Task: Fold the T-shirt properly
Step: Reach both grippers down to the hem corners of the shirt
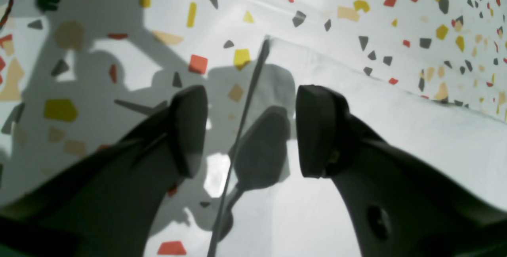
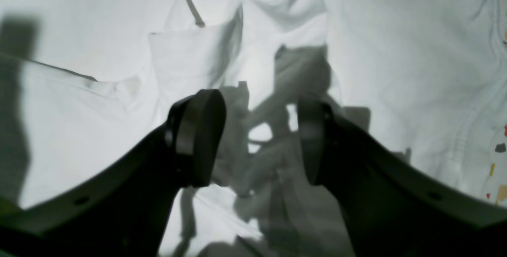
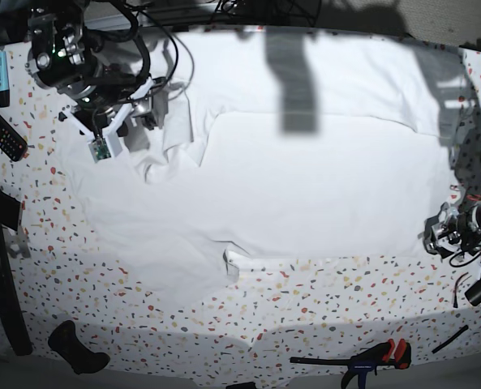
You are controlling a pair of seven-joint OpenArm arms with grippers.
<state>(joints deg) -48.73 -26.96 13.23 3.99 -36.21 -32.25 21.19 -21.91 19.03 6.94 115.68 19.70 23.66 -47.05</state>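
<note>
The white T-shirt [image 3: 305,186] lies spread over most of the speckled table [image 3: 345,284], with a small folded flap at its near edge. My left gripper [image 1: 253,130] hangs open over a straight edge and corner of the T-shirt [image 1: 396,130], one finger over bare table [image 1: 119,51]. In the base view this left gripper [image 3: 444,237] sits at the shirt's right edge. My right gripper [image 2: 255,138] is open above wrinkled, bunched cloth of the T-shirt [image 2: 396,51], holding nothing. In the base view the right gripper [image 3: 143,113] is at the shirt's far left part.
A black remote [image 3: 1,130] and a blue marker [image 3: 2,71] lie at the table's left edge. A clamp with red and blue handles [image 3: 370,356] lies at the front edge, and a black object [image 3: 74,344] at the front left. Cables hang at the right.
</note>
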